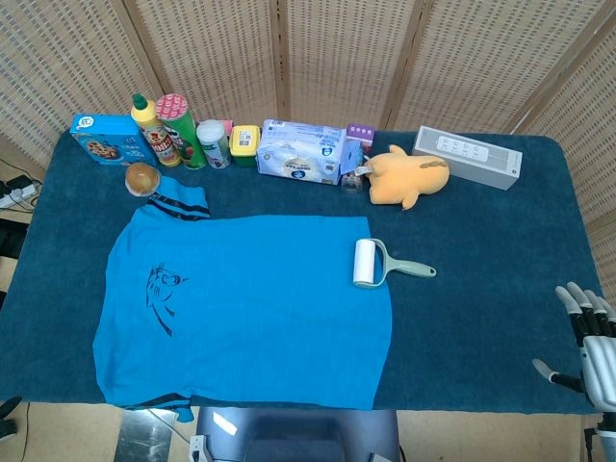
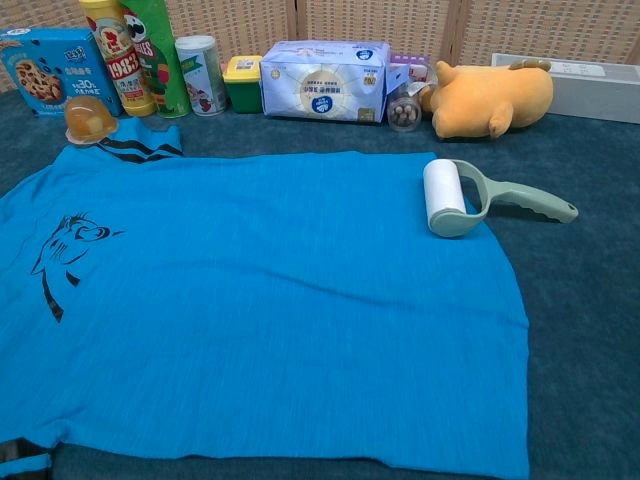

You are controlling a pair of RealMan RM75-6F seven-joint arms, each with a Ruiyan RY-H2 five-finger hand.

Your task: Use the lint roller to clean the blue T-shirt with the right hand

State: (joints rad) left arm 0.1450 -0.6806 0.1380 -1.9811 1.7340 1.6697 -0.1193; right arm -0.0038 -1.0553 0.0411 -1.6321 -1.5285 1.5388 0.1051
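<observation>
A blue T-shirt point(image 1: 250, 308) point(image 2: 260, 310) with a dark cat print lies flat on the dark blue tablecloth. The lint roller point(image 1: 370, 263) point(image 2: 447, 196) rests on the shirt's right edge, its white roll on the fabric and its pale green handle point(image 1: 412, 269) point(image 2: 528, 201) pointing right onto the cloth. My right hand point(image 1: 589, 346) hovers at the table's front right corner, fingers spread, holding nothing, well to the right of the roller. It does not show in the chest view. My left hand appears in neither view.
Along the back edge stand a blue cookie box point(image 1: 108, 138), bottles and cans point(image 1: 171, 131), a tissue pack point(image 1: 301, 151), an orange plush toy point(image 1: 409, 176) and a grey box point(image 1: 469, 157). A round bun-like item point(image 1: 142, 178) sits by the shirt's sleeve.
</observation>
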